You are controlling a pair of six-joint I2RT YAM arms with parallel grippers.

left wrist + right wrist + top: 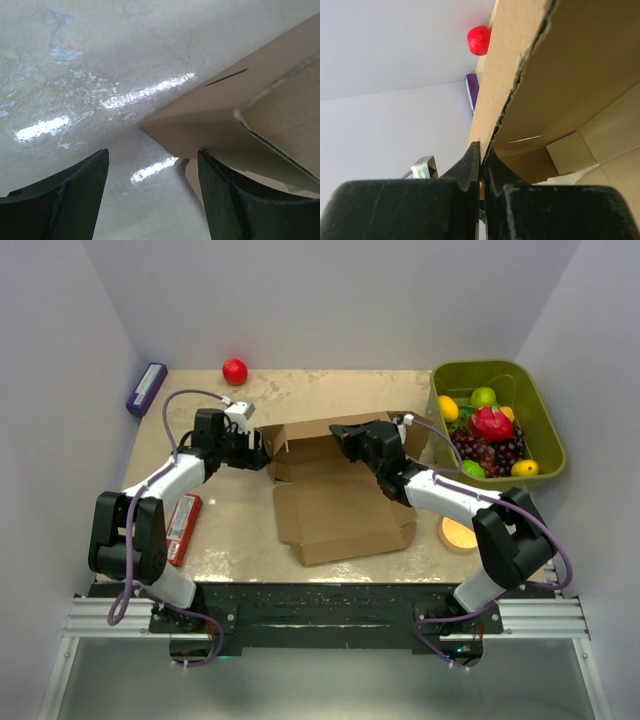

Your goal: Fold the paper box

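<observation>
Centrally on the glossy beige table (240, 528), plain brown cardboard mailer box (340, 512) part-folded, lid flat toward the arms, right gripper (481, 150) pinched tight on a raised panel's edge, left gripper (152, 156) spread apart beside its left corner.

Beige table (330, 390): red ball (235, 371) at far edge; purple box (146, 388) far left; red packet (183, 528) near left; green bin (532, 390) far right, holding fruit (490, 452); orange disc (459, 532) nearer than the bin.

probably a lab: white enclosure walls (330, 300) around table (240, 530).
</observation>
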